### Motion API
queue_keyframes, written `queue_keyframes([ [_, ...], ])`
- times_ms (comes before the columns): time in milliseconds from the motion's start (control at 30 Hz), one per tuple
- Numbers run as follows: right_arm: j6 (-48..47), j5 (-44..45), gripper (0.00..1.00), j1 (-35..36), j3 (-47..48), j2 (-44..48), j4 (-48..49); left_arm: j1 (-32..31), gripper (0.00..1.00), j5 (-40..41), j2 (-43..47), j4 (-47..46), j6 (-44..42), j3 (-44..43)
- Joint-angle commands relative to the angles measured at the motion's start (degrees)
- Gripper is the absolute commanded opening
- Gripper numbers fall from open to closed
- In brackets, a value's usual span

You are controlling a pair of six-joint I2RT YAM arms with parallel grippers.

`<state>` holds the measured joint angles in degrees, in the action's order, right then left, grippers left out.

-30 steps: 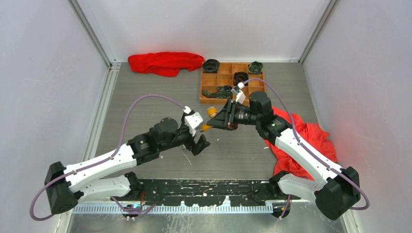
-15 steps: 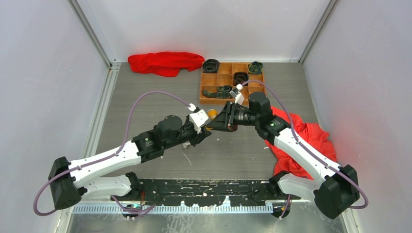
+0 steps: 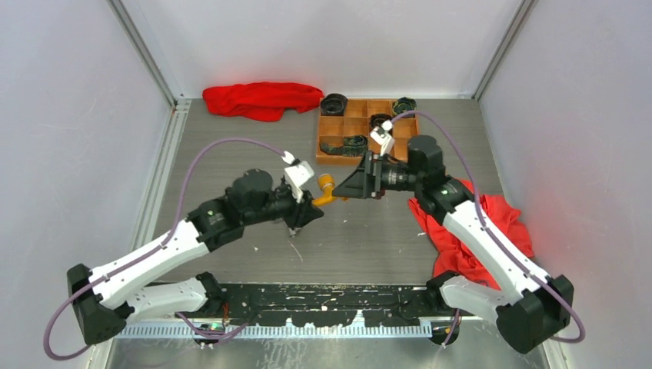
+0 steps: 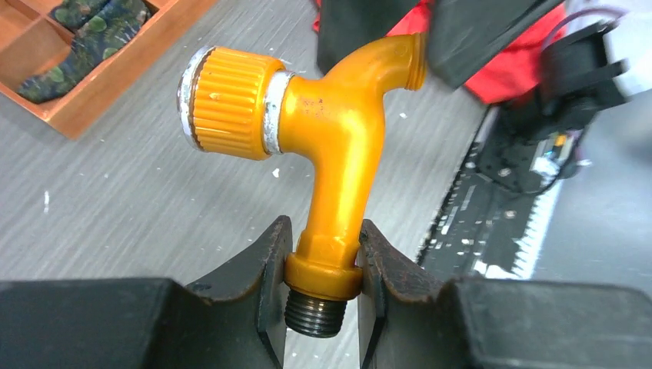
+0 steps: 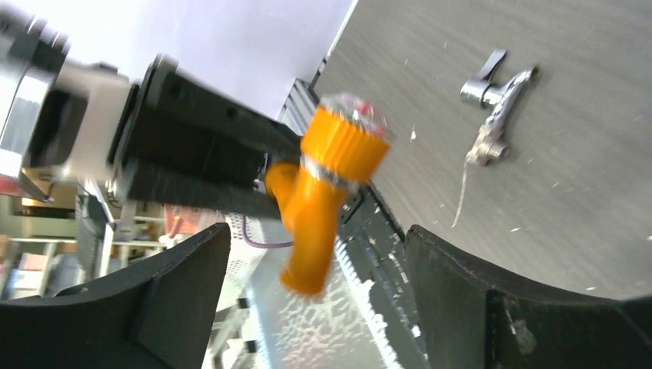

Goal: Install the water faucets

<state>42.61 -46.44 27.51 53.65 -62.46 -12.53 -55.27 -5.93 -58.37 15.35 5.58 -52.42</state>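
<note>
The orange-yellow water faucet (image 4: 330, 131) with a bent spout and ribbed knob hangs above the table mid-scene (image 3: 328, 187). My left gripper (image 4: 323, 261) is shut on the collar just above its dark threaded end (image 3: 311, 206). My right gripper (image 5: 317, 231) stands open, its fingers wide on either side of the spout tip without touching it (image 3: 344, 188). The orange faucet (image 5: 315, 207) is blurred in the right wrist view. The shiny silver faucet (image 5: 492, 115) with a small handle lies flat on the grey table beyond it.
A wooden compartment tray (image 3: 355, 123) with dark rolled items sits at the back. One red cloth (image 3: 261, 100) lies at the back left, another (image 3: 492, 223) under the right arm. A black perforated strip (image 3: 323, 296) runs along the near edge.
My left gripper came in and shut on the orange faucet's base. My right gripper opened off the spout and rose slightly. The faucet now rides with the left arm.
</note>
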Motion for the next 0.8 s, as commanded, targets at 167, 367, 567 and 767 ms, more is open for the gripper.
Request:
queue_keyframes([
  [167, -18.5, -5.3, 0.94, -4.9, -5.3, 19.1, 15.2, 19.9, 0.0, -51.2, 0.6, 11.3, 12.5, -11.6],
  [367, -24.4, -7.2, 0.96, -4.9, -27.6, 35.5, 56.1, 21.3, 0.0, -65.9, -5.4, 17.4, 17.3, -17.0],
  [567, -31.2, -14.6, 0.98, -4.6, -22.0, 30.3, 51.4, 21.3, 0.0, -68.7, -7.3, 18.2, 18.4, -16.7],
  [767, -42.0, -16.5, 0.97, 2.3, -14.3, 22.2, 42.1, 21.2, 0.0, -69.4, -7.9, 17.1, 20.8, -15.5],
])
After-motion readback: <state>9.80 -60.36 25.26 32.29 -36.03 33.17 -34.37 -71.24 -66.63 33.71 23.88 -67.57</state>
